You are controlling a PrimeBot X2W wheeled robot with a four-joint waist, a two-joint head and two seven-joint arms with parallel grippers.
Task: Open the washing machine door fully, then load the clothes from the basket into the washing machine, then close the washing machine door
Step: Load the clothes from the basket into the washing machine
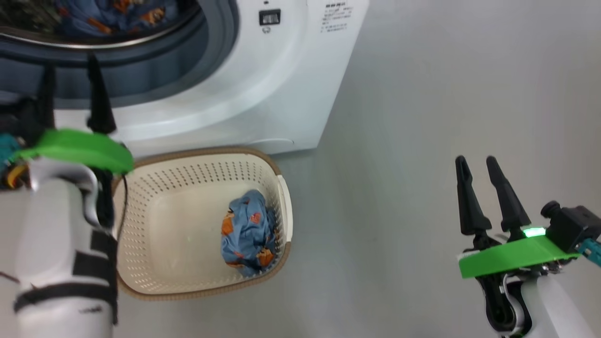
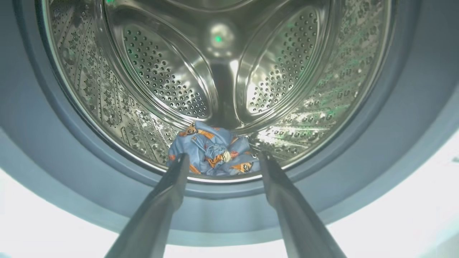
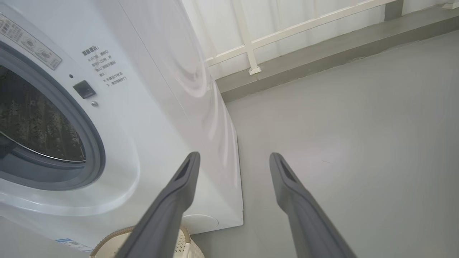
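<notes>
Your left gripper (image 2: 222, 159) gapes at the drum (image 2: 161, 71) mouth, a clothes bundle (image 2: 211, 150) just beyond, seemingly untouched. Your right gripper (image 1: 476, 162) hangs spread above the floor. A second bundle (image 1: 249, 232) lies in the basket (image 1: 188, 155).

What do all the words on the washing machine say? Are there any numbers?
None can be read for sure.
Print block on the washer front: rows of characters, too blurred to read.
Strip label above the round opening: too small to read.
Blue sticker low on the washer: too small to read.
Dark square: no writing that can be made out.
</notes>
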